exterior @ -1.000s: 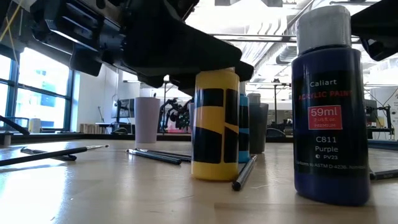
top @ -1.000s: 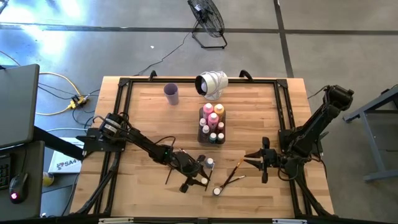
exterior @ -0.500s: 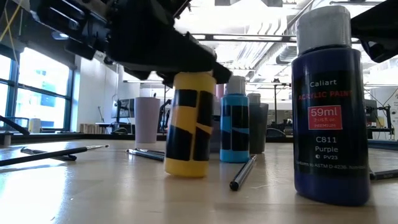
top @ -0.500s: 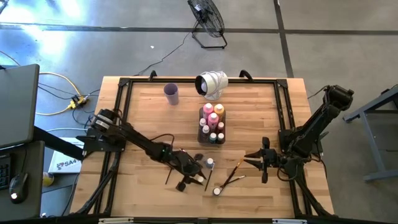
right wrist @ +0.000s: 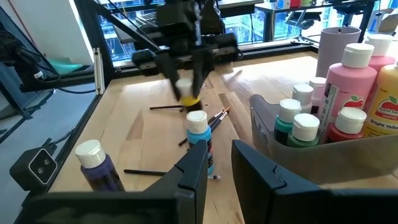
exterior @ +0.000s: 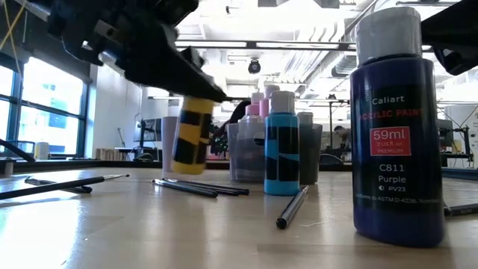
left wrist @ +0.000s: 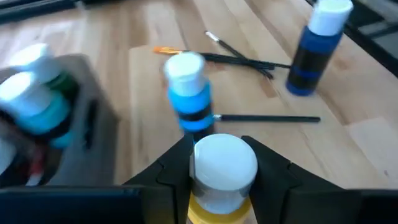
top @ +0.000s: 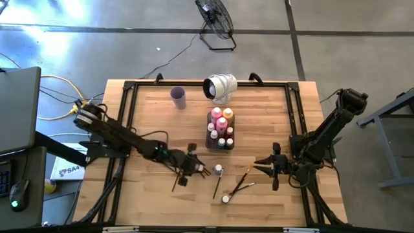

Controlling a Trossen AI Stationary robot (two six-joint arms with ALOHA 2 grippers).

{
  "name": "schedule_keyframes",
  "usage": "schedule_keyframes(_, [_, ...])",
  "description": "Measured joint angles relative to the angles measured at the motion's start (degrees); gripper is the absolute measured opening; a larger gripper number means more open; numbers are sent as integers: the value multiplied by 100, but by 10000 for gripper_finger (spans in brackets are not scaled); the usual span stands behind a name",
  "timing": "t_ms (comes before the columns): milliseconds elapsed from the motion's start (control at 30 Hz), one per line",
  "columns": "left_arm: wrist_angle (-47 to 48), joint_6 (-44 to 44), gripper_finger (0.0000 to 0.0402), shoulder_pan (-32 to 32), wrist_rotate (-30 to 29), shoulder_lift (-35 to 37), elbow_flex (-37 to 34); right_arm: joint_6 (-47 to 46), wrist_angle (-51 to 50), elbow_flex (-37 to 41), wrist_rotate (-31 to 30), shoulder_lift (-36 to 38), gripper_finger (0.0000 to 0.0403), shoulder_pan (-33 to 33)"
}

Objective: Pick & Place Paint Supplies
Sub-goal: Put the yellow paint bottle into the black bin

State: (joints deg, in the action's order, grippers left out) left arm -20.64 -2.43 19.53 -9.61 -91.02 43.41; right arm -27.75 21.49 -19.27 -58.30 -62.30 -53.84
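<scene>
- The lilac cup (top: 178, 97) stands near the table's far edge, left of centre; in the low view it is partly hidden behind the raised bottle.
- The left gripper (top: 188, 166) reaches in over the middle of the table (top: 149, 123), its two fingers (left wrist: 166, 173) pinching a yellow paint bottle (exterior: 191, 135) just under its white cap (the left wrist view shows the cap seated between them). The low view shows that bottle tilted and clear of the tabletop.
- Dark paintbrushes (exterior: 200, 187) lie flat on the wood below and beside that gripper; another long brush (exterior: 66, 184) lies further left in the low view.
- A light blue paint bottle (exterior: 281, 143) with a white cap stands upright on the table just right of the left gripper, near a loose brush (exterior: 292, 206).
- The clear grey tray (top: 220, 133) sits at the table's centre holding the pink bottle (top: 216, 115), the orange bottle (top: 227, 114) and several small white-capped bottles (right wrist: 299, 125), all upright.
- A white roll-shaped object (top: 220, 87) lies behind the tray at the far edge.
- A purple paint bottle (exterior: 393, 128) stands upright toward the near edge, with two more brushes (top: 240, 181) just beside it.
- The right gripper (top: 262, 164) hovers well above the table's right side, well apart from the tray; its fingers (right wrist: 192, 173) stand slightly parted, holding nothing.
</scene>
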Motion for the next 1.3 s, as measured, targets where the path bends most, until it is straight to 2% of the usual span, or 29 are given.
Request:
schedule_keyframes(300, [-1179,294,119,-439,-15,1217,-1295,-118,-57,0,10,0,64,0])
schedule_keyframes(467, [-1670,560,121,-805,-73,1759,-1784,-120,-85,-1,-9,0,64,0])
schedule_keyframes(733, [-1736,1470,123,-1259,-432,1877,-1629,-96,-168,-2,-7,0,64,0])
schedule_keyframes(967, [-1740,1443,124,-1316,-653,1875,-1178,-72,-170,0,-7,0,64,0])
schedule_keyframes(1133, [-1730,1429,121,-1316,-717,1596,-907,-54,-168,0,-7,0,64,0])
schedule_keyframes(1300, [-1975,1395,117,-1316,-717,961,-727,-52,-170,-2,-7,0,64,2])
